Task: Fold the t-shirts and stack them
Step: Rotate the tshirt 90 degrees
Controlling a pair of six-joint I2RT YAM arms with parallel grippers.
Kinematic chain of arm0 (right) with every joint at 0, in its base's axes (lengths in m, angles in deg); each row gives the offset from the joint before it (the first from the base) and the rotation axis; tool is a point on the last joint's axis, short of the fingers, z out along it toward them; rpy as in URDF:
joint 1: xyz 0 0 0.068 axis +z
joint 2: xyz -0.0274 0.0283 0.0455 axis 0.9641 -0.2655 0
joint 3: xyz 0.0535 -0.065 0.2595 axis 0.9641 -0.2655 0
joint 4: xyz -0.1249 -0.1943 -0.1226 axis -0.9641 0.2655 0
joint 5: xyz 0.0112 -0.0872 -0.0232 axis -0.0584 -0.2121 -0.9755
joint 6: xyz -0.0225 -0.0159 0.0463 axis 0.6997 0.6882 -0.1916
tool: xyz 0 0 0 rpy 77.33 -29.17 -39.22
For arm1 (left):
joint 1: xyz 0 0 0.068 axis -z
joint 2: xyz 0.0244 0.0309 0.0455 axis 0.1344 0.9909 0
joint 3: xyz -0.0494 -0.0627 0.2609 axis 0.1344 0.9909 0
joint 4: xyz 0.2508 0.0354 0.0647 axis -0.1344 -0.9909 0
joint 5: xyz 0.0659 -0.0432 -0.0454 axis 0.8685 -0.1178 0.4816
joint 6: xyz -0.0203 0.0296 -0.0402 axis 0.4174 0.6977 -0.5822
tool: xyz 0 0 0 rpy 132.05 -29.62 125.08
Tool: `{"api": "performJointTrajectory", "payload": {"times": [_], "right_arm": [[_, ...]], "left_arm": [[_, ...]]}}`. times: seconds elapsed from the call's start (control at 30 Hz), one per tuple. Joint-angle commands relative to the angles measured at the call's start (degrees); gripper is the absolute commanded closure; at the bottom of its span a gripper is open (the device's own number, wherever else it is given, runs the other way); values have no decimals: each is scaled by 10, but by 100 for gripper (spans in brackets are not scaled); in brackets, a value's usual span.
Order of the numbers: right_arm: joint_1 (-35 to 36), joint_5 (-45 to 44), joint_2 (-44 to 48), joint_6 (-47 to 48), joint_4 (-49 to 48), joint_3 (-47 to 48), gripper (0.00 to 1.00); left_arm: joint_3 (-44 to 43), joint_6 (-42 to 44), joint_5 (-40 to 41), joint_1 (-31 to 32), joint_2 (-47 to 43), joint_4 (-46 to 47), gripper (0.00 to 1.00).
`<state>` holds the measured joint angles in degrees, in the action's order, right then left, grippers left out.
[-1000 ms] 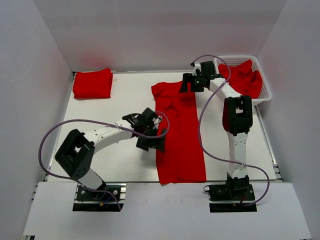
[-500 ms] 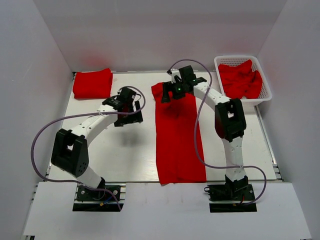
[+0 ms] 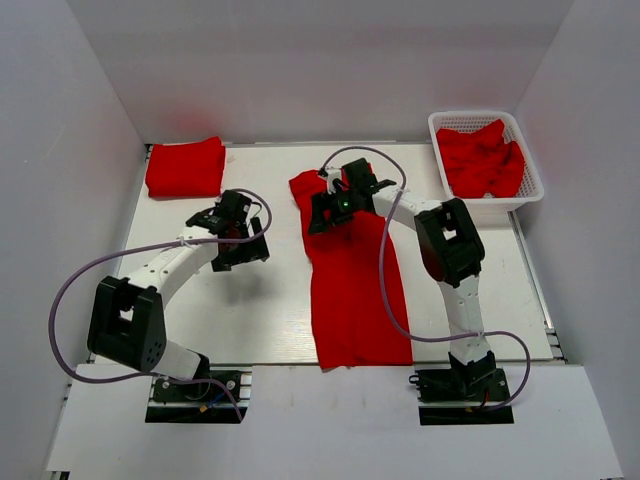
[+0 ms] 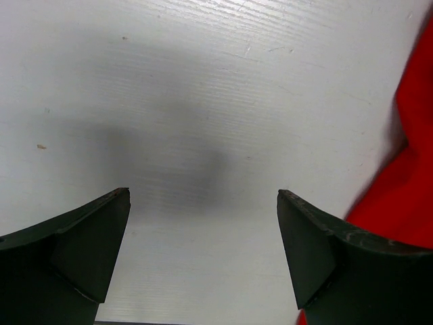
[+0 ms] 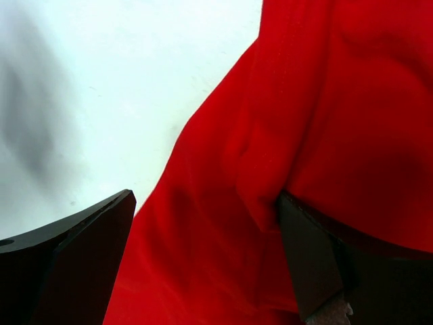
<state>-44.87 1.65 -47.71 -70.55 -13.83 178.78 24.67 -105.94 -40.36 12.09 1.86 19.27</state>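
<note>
Centre: shirt (image 3: 355, 290), lengthwise-folded strip, flat on table (image 3: 270, 320), laid out for cross-fold.
At strip's far-left corner: right claw (image 3: 322, 215), spread, straddling bunched edge, likely to pinch it.
Left of strip, over bare table: left claw (image 3: 243, 248), spread, empty, probably parked clear.
Far left of strip: folded shirt (image 3: 185, 168), stack base.
Far right of strip: basket (image 3: 485, 117) of unfolded shirts (image 3: 480, 160).
</note>
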Motion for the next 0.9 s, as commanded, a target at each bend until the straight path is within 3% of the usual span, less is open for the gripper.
{"api": "performJointTrajectory", "payload": {"times": [0.0,0.27,0.43,0.63,0.73,0.87], "right_arm": [[10,33,9,-21,-15,-25,10],[9,-84,1,-77,-18,15,10],[10,-232,-72,-135,21,131,10],[10,-237,-178,-187,23,237,10],[5,-192,-238,-212,31,303,10],[1,-201,-249,-253,4,323,10]], "left_arm": [[6,0,-9,-5,-35,10,0],[-6,0,-19,-10,-16,35,0],[-32,12,-25,-15,41,35,0],[-62,29,-25,-26,96,46,0],[-83,40,-30,-32,132,52,0],[-115,46,-49,-46,179,52,0]]}}
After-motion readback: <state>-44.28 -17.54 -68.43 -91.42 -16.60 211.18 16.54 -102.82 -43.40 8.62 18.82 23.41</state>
